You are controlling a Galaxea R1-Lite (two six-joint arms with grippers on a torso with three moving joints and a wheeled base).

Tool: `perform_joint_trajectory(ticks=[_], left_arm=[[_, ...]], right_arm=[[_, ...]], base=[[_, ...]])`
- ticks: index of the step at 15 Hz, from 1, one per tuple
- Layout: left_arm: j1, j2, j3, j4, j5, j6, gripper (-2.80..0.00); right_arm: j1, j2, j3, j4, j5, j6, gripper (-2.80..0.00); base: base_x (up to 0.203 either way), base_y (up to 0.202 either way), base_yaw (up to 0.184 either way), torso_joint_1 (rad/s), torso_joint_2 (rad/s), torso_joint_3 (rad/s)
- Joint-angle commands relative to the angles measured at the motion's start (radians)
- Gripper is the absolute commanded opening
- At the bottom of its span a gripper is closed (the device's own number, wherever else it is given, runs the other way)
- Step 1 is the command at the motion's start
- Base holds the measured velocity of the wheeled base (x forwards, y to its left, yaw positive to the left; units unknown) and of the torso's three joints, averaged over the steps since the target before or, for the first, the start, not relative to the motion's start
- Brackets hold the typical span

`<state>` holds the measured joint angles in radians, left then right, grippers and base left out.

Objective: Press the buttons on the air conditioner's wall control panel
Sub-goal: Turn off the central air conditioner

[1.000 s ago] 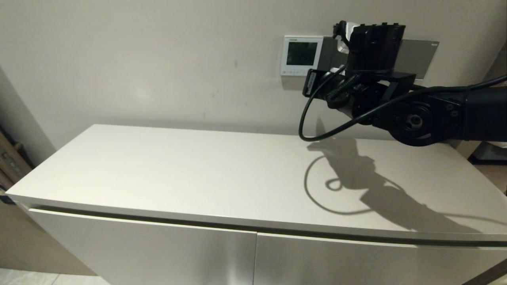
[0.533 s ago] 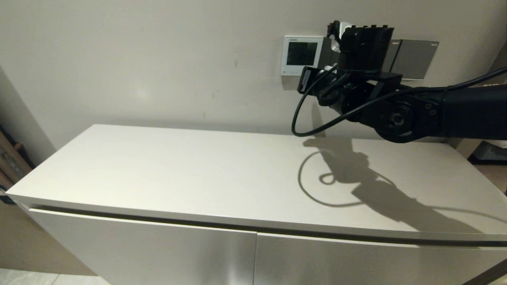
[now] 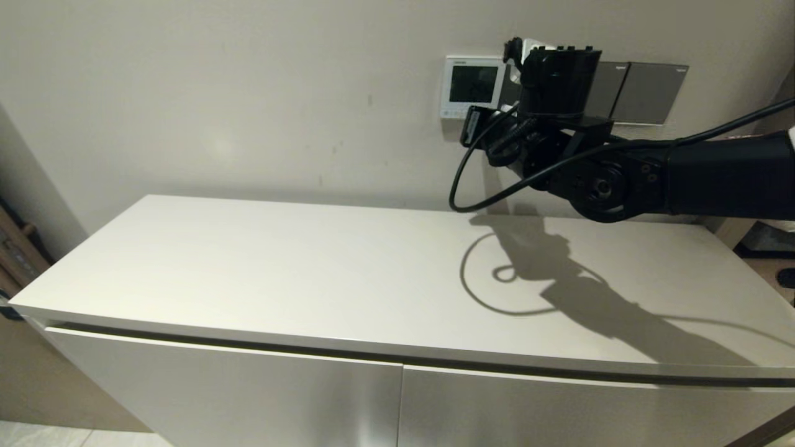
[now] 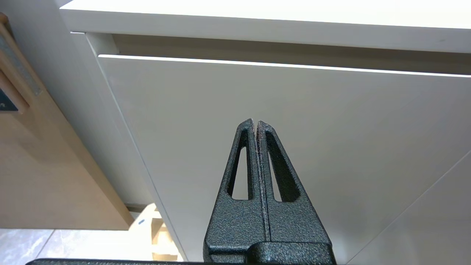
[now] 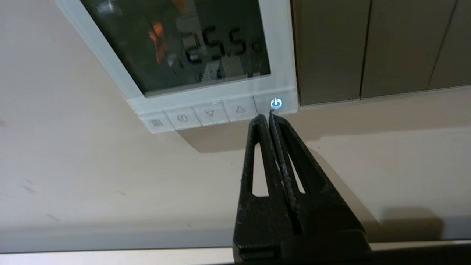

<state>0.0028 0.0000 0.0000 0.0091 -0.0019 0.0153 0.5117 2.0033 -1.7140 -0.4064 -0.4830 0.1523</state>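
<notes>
The air conditioner's wall control panel [image 3: 472,87] is a small white square unit on the wall with a dark screen. In the right wrist view the panel [image 5: 283,48] shows faint digits on its screen. The buttons [image 5: 209,113] run in a row along its lower edge. The end one is a power button [image 5: 276,103] lit blue. My right gripper [image 5: 268,117] is shut and empty, its tips just below the power button, at the panel's lower edge. In the head view its wrist [image 3: 559,81] covers the panel's right edge. My left gripper [image 4: 255,123] is shut and parked low before the cabinet.
Dark grey switch plates [image 3: 646,93] sit on the wall right beside the panel and also show in the right wrist view [image 5: 368,48]. A white cabinet top [image 3: 298,267] lies below the wall. A black cable [image 3: 463,186] loops under the right wrist. A cabinet door [image 4: 294,110] faces the left gripper.
My right arm has moved left along the wall, from in front of the switch plates to the panel's right edge. The left arm has not visibly moved.
</notes>
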Motion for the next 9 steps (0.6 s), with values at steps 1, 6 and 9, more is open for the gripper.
perform_joint_trajectory(ticks=[1, 6, 9], left_arm=[[0.000, 0.002, 0.000, 0.000, 0.000, 0.000, -2.80], [0.000, 0.000, 0.000, 0.000, 0.000, 0.000, -2.80], [0.000, 0.001, 0.000, 0.000, 0.000, 0.000, -2.80]], right_arm=[[-0.003, 0.020, -0.008, -0.003, -0.003, 0.002, -2.80], [-0.027, 0.040, -0.021, -0.058, 0.014, 0.000, -2.80], [-0.025, 0.034, -0.025, -0.057, 0.014, 0.000, -2.80]], base=[[0.000, 0.000, 0.000, 0.000, 0.00, 0.000], [0.000, 0.000, 0.000, 0.000, 0.00, 0.000], [0.000, 0.000, 0.000, 0.000, 0.00, 0.000]])
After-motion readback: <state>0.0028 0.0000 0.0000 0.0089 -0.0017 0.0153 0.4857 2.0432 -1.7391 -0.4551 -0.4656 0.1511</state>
